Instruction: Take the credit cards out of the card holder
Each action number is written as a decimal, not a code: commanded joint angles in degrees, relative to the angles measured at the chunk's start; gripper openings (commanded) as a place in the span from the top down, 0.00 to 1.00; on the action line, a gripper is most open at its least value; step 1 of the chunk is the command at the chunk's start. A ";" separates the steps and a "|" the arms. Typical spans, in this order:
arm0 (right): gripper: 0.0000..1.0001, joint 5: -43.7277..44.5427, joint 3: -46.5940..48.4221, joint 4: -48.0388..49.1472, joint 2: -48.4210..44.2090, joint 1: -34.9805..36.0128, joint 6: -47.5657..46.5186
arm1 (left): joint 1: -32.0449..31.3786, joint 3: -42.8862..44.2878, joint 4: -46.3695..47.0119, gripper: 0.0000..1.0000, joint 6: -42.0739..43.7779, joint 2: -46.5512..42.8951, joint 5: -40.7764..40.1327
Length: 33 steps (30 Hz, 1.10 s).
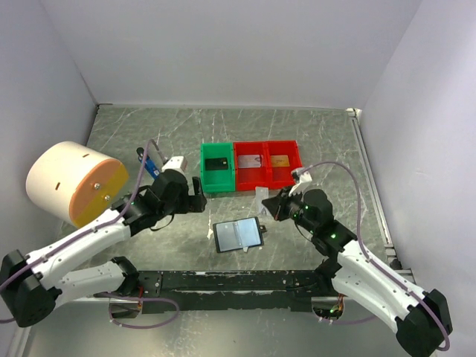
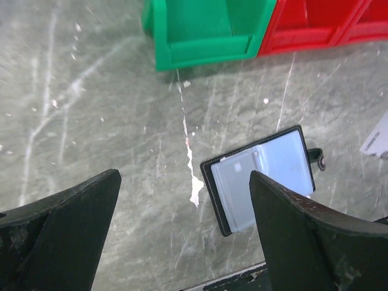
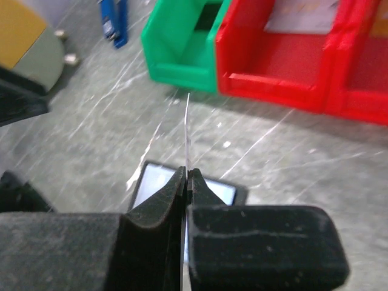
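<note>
The card holder point(image 1: 239, 235) lies open on the marble table between the arms, its pale blue sleeves point(image 2: 260, 176) facing up. My left gripper point(image 1: 198, 201) hovers to its upper left, open and empty, and the holder shows past the right finger point(image 2: 291, 230). My right gripper point(image 3: 188, 173) is shut on a thin whitish credit card point(image 3: 187, 130), held edge-on above the holder point(image 3: 154, 182). The same card point(image 1: 262, 198) also shows at the edge of the left wrist view point(image 2: 379, 140). A black card point(image 1: 216, 163), a silvery card point(image 1: 251, 159) and an orange card point(image 1: 280, 161) lie in the bins.
A green bin point(image 1: 218, 169) and two red bins point(image 1: 269, 165) stand in a row behind the holder. A large cream and orange cylinder point(image 1: 73, 183) sits at the left, with a blue stick-shaped object point(image 1: 149, 163) next to it. White walls enclose the table.
</note>
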 commanded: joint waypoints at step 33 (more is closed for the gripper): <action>1.00 1.63 32.61 -9.04 29.09 -9.47 -59.75 | 20.43 4.16 1.04 0.00 23.23 -0.87 1.09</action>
